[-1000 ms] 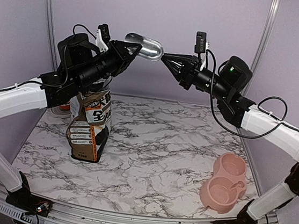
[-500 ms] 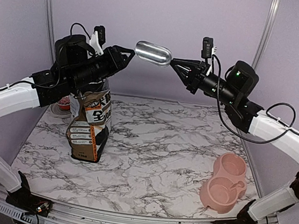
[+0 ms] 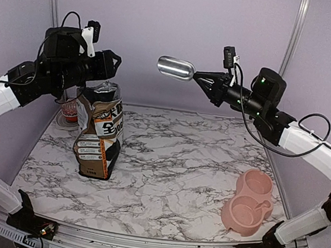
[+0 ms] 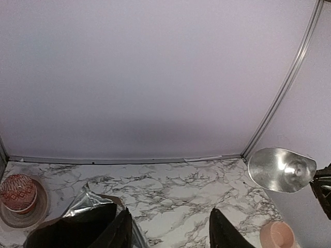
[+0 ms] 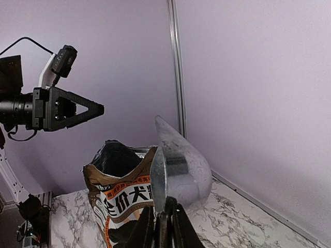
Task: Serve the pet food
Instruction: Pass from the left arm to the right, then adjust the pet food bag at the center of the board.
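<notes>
The brown-and-black pet food bag (image 3: 98, 137) stands open at the left of the marble table (image 3: 180, 155). No kibble shows. My right gripper (image 3: 197, 76) is shut on the handle of a metal scoop (image 3: 175, 68), held high in the air at mid-back. In the right wrist view the scoop (image 5: 181, 168) stands on edge above the fingers (image 5: 163, 225), with the bag (image 5: 121, 199) behind. My left gripper (image 3: 114, 63) is open and empty, above the bag. In the left wrist view its gripper (image 4: 170, 212) frames bare table, with the bag's mouth (image 4: 77, 227) at lower left and the scoop (image 4: 281, 169) at right.
A pink double pet bowl (image 3: 247, 204) lies at the table's front right. A reddish mesh ball on a small dish (image 3: 68, 113) sits behind the bag at the back left; it also shows in the left wrist view (image 4: 18, 192). Purple walls close in the back and sides.
My left gripper has let go of the scoop and drawn back to the left. My right gripper keeps the scoop and has shifted it slightly right.
</notes>
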You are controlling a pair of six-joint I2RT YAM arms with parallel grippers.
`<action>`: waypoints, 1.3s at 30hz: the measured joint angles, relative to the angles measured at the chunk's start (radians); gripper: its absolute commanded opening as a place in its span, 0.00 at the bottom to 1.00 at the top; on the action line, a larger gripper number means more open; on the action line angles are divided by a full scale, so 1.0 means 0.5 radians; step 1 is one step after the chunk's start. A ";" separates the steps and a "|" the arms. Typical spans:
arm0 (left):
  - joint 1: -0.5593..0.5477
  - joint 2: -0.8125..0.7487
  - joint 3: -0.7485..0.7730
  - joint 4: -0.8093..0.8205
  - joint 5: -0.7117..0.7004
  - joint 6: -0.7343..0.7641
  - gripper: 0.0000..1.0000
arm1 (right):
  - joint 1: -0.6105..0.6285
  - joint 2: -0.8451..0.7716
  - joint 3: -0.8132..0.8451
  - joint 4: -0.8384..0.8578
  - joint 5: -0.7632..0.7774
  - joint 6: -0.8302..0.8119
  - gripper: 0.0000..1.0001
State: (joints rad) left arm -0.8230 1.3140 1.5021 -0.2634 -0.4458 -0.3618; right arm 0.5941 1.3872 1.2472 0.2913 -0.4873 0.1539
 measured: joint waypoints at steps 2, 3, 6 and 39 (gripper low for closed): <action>0.027 -0.016 0.076 -0.128 -0.074 0.049 0.53 | -0.001 0.001 0.026 -0.063 -0.002 -0.011 0.00; 0.039 -0.024 0.105 -0.176 -0.103 0.068 0.54 | -0.001 0.001 0.036 -0.083 -0.002 -0.013 0.00; 0.098 -0.029 0.206 -0.369 -0.163 0.123 0.54 | -0.002 0.000 0.065 -0.138 0.000 -0.021 0.00; 0.923 0.513 0.439 -1.189 0.610 0.853 0.38 | -0.027 0.002 0.089 -0.453 0.021 -0.157 0.00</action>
State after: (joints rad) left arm -0.3614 1.5703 1.7214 -0.8577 -0.1410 0.0647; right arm 0.5808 1.3880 1.2919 0.0647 -0.4770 0.0753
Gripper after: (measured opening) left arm 0.547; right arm 0.111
